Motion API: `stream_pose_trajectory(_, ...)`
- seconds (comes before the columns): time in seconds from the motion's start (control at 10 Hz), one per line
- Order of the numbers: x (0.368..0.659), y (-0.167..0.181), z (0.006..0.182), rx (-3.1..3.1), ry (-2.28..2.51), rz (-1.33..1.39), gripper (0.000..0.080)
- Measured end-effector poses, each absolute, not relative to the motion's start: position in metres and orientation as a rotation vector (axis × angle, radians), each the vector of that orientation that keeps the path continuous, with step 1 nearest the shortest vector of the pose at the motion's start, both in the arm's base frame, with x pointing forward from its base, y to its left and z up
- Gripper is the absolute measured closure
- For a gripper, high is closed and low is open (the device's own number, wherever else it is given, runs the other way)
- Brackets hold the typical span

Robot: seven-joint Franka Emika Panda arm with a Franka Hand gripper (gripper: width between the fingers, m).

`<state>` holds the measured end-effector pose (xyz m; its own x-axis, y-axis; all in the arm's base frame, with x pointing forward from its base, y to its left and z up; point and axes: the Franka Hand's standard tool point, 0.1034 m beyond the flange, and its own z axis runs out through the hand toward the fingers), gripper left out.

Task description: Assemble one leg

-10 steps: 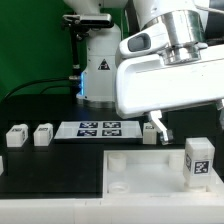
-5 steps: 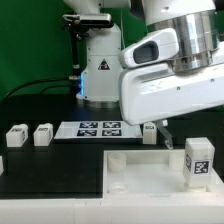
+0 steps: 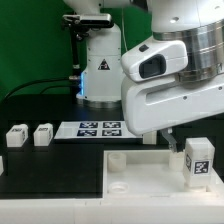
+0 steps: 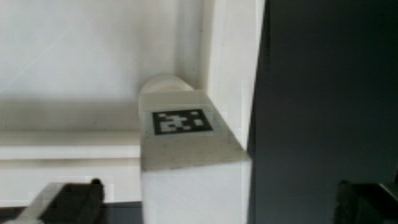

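Note:
A white leg with a black-and-white tag stands upright on the right part of the large white tray-like part. In the wrist view this leg shows its tag and lies between my two dark fingertips, which stand wide apart and do not touch it. My gripper is open, just above that leg, mostly hidden by the arm's white body. Two more legs lie at the left, and another peeks out under the arm.
The marker board lies on the black table behind the tray-like part. The robot's white base stands at the back, with a green backdrop. A black cable runs along the back left.
The arm has moved toward the exterior view's right, bringing the gripper near the upright leg. The leg by the marker board is now more hidden. No part has moved.

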<state>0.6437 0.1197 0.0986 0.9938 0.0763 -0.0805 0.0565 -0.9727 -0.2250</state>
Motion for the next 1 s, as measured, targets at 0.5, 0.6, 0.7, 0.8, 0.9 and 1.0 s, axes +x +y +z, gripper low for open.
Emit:
stream_pose_trajectory(0.5,0.639,0.113,0.083,-2.985,-0.055,0.118,0.0151)
stream_pose_trajectory(0.6,0.639,0.114,0.078,-2.98,-0.059,0.113,0.0151)
stream_pose_trajectory(0.7,0.637,0.117,0.074,-2.977,-0.067,0.121,0.0266)
stream_pose_trajectory(0.8,0.637,0.118,0.073,-2.975,-0.09,0.121,0.0414)
stream_pose_trajectory(0.9,0.636,0.117,0.073,-2.973,-0.112,0.121,0.0414)
stream_pose_trajectory(1.0,0.637,0.115,0.072,-2.977,-0.107,0.121,0.0506)
